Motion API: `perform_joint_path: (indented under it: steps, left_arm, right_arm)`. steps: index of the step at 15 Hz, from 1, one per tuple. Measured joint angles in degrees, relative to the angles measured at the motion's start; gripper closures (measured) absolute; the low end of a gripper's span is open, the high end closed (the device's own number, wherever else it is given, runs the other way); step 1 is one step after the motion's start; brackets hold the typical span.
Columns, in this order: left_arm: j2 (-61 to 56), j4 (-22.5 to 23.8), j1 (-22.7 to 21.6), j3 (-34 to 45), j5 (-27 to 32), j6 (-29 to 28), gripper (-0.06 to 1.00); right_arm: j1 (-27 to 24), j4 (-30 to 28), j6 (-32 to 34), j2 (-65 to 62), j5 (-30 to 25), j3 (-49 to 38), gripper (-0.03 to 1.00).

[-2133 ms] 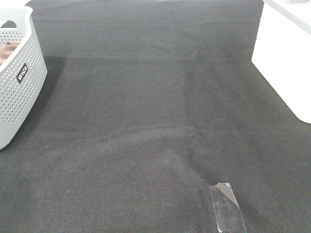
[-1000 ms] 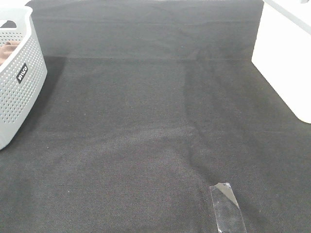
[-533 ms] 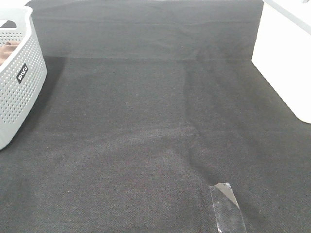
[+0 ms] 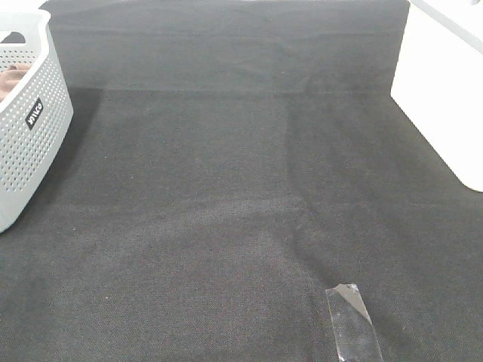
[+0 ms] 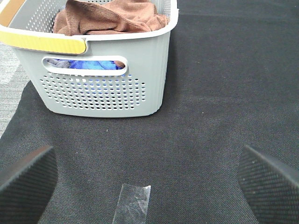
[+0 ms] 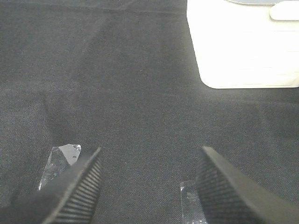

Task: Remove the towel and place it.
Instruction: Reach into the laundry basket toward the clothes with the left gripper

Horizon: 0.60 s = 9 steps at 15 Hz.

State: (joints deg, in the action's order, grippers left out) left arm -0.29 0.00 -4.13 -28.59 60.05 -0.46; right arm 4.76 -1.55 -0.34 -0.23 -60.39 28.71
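The brown towel lies bunched in the grey perforated basket, over a blue cloth that shows through the handle slot. In the exterior high view the basket stands at the far left with a bit of the towel showing. My left gripper is open and empty, a short way in front of the basket. My right gripper is open and empty over the black mat. Neither gripper shows in the exterior high view.
A black cloth mat covers the table. A white box stands at the right, also in the right wrist view. Clear tape strips lie on the mat.
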Motion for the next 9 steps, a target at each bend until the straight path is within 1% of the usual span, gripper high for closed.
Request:
perform_joint_path:
  steps: [9]
  left_arm:
    - [0.0, 0.0, 0.0, 0.0, 0.0, 0.0, -0.05]
  right_arm:
    - [0.0, 0.0, 0.0, 0.0, 0.0, 0.0, 0.39]
